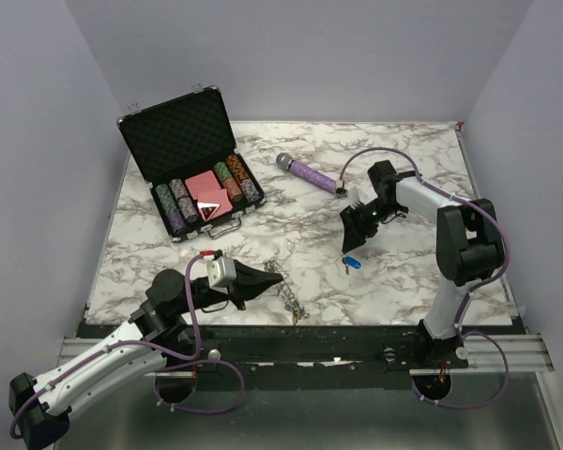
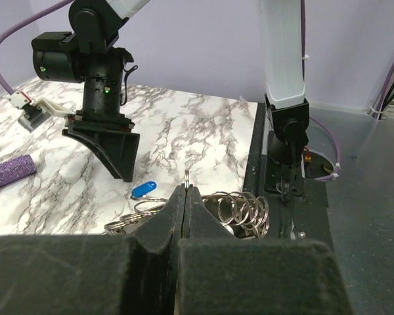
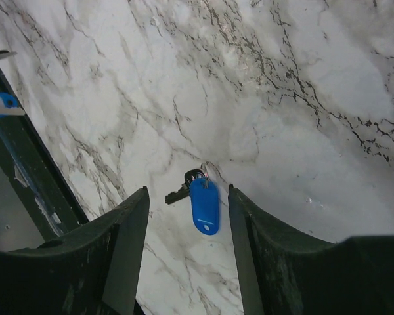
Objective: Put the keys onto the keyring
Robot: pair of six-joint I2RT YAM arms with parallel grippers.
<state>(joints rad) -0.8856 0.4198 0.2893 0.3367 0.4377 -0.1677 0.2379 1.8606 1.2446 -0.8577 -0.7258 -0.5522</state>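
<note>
A key with a blue plastic tag lies flat on the marble, seen between the fingers of my right gripper, which hangs open just above it without touching. From above, the blue key lies just below the right gripper. My left gripper is shut on the thin edge of the keyring, which sticks up between the pads. Beneath it a bunch of small silvery rings hangs in the air. In the top view the left gripper is raised near the front.
An open black case of poker chips stands at the back left. A purple microphone lies at the back centre. A black rail runs along the table's near edge, with the right arm's base on it.
</note>
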